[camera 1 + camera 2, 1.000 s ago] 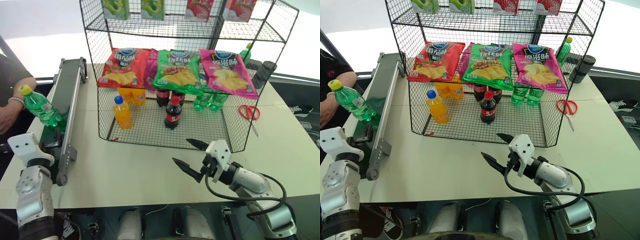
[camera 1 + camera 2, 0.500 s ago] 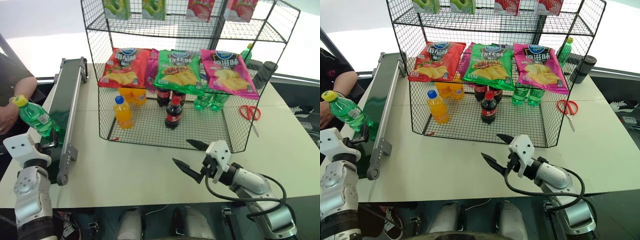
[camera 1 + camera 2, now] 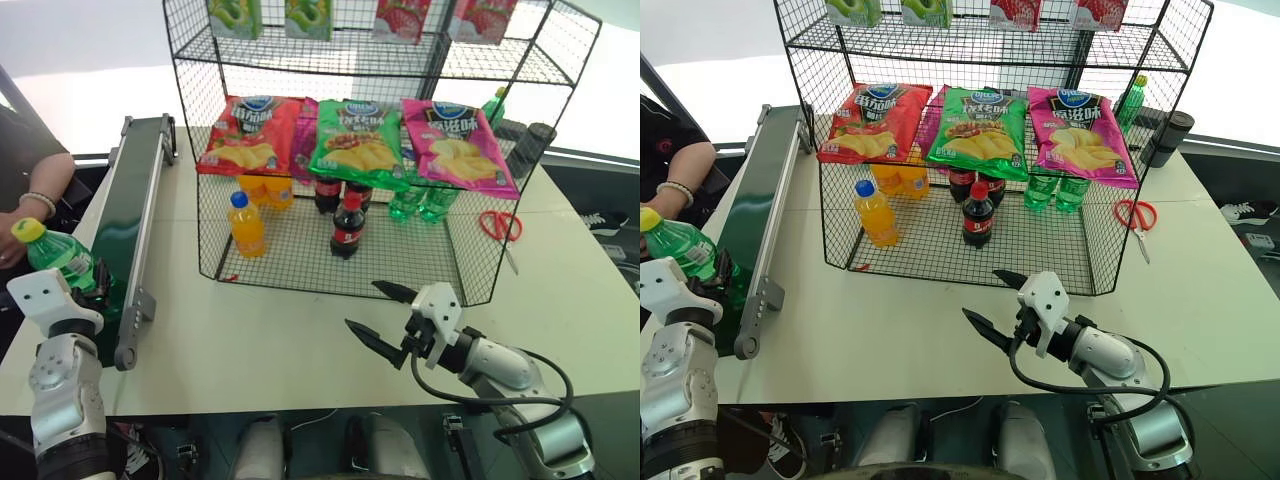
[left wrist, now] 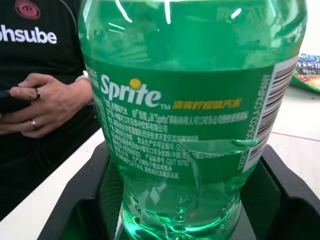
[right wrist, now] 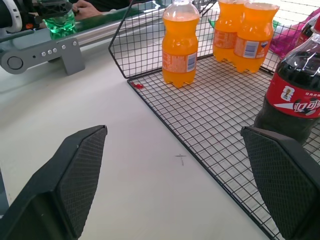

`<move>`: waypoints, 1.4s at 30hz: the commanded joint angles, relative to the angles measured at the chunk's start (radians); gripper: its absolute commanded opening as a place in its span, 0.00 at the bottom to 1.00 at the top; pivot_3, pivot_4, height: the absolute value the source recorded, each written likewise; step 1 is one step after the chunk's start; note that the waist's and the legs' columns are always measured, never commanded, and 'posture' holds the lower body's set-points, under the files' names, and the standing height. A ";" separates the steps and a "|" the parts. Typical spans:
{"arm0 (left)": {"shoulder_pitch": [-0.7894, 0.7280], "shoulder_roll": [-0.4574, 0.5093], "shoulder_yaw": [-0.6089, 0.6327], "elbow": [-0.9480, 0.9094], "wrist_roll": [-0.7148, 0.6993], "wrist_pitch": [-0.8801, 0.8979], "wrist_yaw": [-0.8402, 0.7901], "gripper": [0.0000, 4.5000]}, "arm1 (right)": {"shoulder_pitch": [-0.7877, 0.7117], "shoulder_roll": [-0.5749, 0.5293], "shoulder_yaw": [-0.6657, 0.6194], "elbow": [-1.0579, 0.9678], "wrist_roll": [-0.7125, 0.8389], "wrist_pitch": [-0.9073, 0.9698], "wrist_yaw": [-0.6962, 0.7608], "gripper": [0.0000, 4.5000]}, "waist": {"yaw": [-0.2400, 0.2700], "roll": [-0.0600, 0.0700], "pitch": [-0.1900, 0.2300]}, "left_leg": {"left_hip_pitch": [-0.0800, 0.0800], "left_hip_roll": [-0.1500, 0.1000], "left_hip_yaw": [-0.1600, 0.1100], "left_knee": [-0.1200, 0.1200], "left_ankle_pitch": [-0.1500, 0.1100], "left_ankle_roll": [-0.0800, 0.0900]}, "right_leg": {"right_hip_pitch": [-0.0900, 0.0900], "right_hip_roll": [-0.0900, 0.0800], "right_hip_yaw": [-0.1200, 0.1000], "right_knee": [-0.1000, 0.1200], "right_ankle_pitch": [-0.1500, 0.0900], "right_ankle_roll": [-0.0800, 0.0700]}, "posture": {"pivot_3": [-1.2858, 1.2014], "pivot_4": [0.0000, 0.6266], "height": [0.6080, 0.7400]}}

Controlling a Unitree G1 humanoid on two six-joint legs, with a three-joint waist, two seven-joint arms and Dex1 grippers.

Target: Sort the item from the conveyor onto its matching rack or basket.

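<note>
Four chip bags, three orange bottles, three colas, four green bottles, one pair of scissors.

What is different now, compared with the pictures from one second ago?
The green bottle rode down the conveyor toward the robot, into the left gripper, which is closing on it. The right gripper stayed open over the table; the rack and its goods are unchanged.

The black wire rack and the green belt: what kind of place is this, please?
Probably a mock shop-sorting setup: a tall black wire-grid rack stocked with chip bags and soda bottles, beside a narrow dark green conveyor belt on a white table.
</note>
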 commanded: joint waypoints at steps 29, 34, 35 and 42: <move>-0.250 -0.012 -0.768 -0.136 0.003 0.076 -0.776 0.59 | -0.036 0.047 -0.022 -0.071 0.056 0.012 -0.040 1.00 | 0.000 0.000 0.006 | -0.001 -0.002 0.000 -0.001 0.000 0.000 | -0.001 0.005 0.000 -0.001 0.000 0.000 | 0.52 0.24 1.00; -0.314 -0.059 -0.837 -0.052 0.050 0.014 -0.859 0.59 | -0.050 0.043 -0.011 -0.091 0.078 0.047 -0.040 1.00 | -0.002 0.000 0.006 | -0.001 -0.002 0.000 -0.001 0.000 0.000 | -0.001 0.005 0.000 -0.001 0.000 0.000 | 0.52 0.24 1.00; -0.324 -0.068 -0.842 -0.042 0.055 0.003 -0.868 0.59 | -0.054 0.044 -0.008 -0.090 0.078 0.050 -0.041 1.00 | -0.001 0.000 0.006 | -0.001 -0.002 0.000 -0.001 0.000 0.000 | -0.001 0.005 0.000 -0.001 0.000 0.000 | 0.52 0.24 1.00; -0.381 -0.099 -0.853 0.023 0.094 -0.055 -0.916 0.59 | -0.086 0.046 0.011 -0.083 0.108 0.089 -0.024 1.00 | -0.001 0.000 0.006 | -0.001 -0.002 0.000 -0.001 0.000 0.000 | -0.001 0.005 0.000 0.000 0.000 0.000 | 0.52 0.24 1.00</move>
